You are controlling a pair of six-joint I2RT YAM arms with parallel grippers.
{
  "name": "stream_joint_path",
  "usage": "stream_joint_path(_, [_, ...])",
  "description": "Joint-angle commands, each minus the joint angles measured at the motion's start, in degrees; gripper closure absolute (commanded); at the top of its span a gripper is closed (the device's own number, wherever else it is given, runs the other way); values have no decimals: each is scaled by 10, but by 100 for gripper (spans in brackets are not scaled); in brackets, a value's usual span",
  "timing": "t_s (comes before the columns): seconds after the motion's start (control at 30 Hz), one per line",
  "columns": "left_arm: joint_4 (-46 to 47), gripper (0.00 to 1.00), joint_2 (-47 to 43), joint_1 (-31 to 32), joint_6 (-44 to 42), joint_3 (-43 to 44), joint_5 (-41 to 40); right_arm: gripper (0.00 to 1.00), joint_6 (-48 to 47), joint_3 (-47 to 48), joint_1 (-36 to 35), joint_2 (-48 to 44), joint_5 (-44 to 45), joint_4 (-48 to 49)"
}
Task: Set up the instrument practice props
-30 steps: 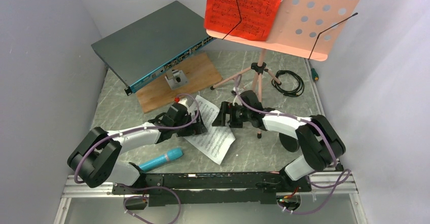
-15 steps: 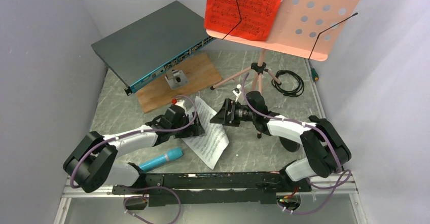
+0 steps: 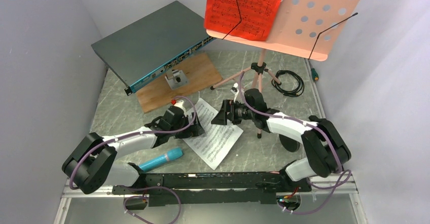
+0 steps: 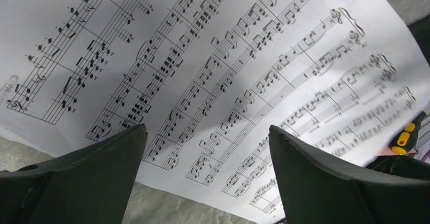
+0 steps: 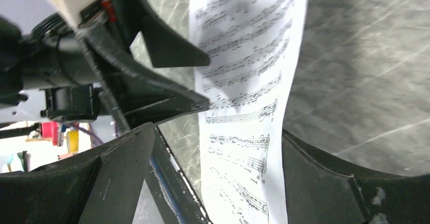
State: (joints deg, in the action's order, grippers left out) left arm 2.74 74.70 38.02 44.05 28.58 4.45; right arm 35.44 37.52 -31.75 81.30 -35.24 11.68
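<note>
Grey marbled worktop (image 3: 116, 107) seen from above, both arm bases at its near edge; salmon-pink perforated music stand (image 3: 324, 16) upright toward the far right corner, its tripod legs (image 3: 238, 77) spread on the surface; dark grey network switch (image 3: 147, 41) lying aslant at the far left corner; wooden board (image 3: 198, 72) just in front of the switch, carrying a small metal bracket (image 3: 176, 78).

Red sheet-music page (image 3: 243, 6) resting on the left half of the stand's desk, behind a thin black retaining wire; white sheet-music page (image 3: 213, 138) bowed up at its right side on the worktop near the middle, closer to the near edge, between the two grippers.

Left gripper (image 3: 196, 127) low at the page's left side, fingers spread apart with the printed staves showing between them in the left wrist view; right gripper (image 3: 221, 117) at the page's far end, fingers likewise parted and holding nothing; whether either finger touches the paper cannot be told.

Cyan-blue microphone (image 3: 161, 159) lying on its side near the near edge, left of the white page; black cable coil (image 3: 288, 83) by the right edge; black round mic-stand base (image 3: 289, 143) partly hidden beneath the right arm.
</note>
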Motion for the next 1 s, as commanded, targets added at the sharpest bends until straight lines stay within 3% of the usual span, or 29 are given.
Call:
stream_joint_path(0.0, [-32, 2, 7, 0, -10, -18, -2, 17, -48, 60, 13, 39, -19, -30])
stream_joint_path(0.2, [-5, 2, 6, 0, -15, -20, 6, 45, -52, 66, 10, 65, -32, -30])
stream_joint_path(0.37, [1, 2, 2, 0, -21, -23, 15, 61, -63, 63, -8, 83, -6, -25])
stream_joint_path(0.57, [-11, 1, -54, 1, -36, -20, 22, 100, -95, 59, -22, 38, 63, -63])
stream_joint_path(0.97, [-135, 0, -279, 0, -42, 80, 17, 100, -199, 34, -18, -222, 86, -86])
